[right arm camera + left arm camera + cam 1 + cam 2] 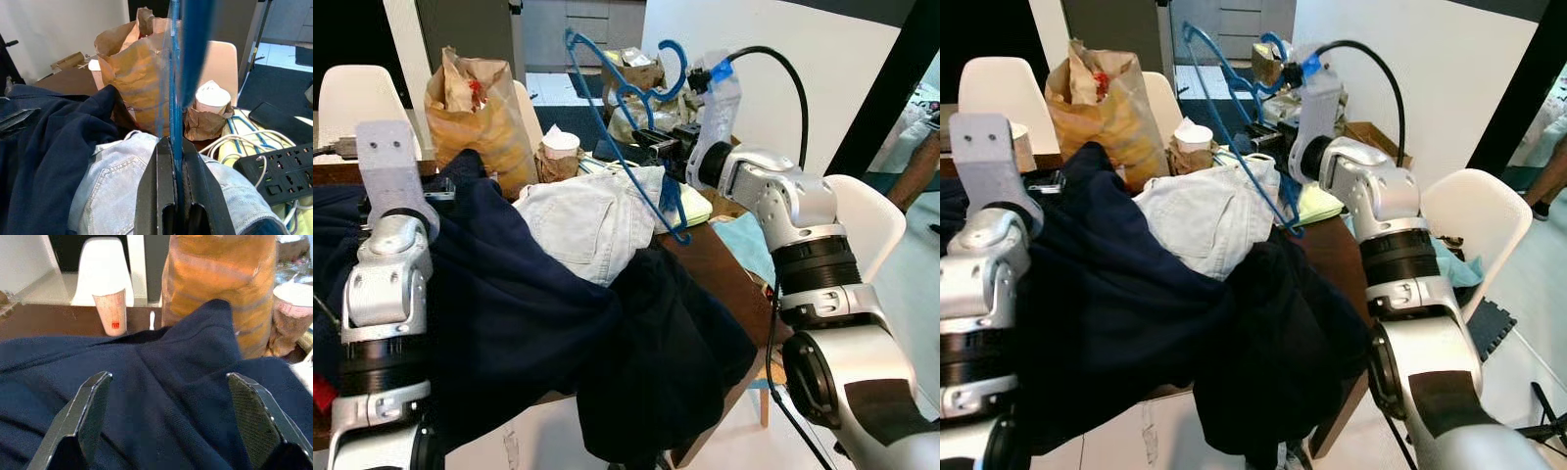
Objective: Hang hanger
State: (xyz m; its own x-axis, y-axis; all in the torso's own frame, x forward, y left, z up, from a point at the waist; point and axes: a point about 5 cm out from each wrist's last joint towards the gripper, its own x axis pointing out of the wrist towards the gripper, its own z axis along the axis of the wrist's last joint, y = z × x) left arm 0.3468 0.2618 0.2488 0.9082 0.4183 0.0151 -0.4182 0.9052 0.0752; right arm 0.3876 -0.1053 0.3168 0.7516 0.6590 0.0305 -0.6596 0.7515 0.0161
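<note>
Brown wooden table heaped with clothing: dark navy garment draped across near side and over the edge, pale light-wash jeans on top toward the middle. Right gripper raised above the pile, clamping a blue plastic hanger, hook uppermost. Left arm low at near left. Crumpled brown paper bag behind, white chair far left.

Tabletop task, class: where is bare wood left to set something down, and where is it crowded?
Bare table shows along the right edge, between the dark clothes and the white chair. Another strip lies beside the paper cup, behind the navy garment. It is crowded around the jeans, brown bag and power strip.
</note>
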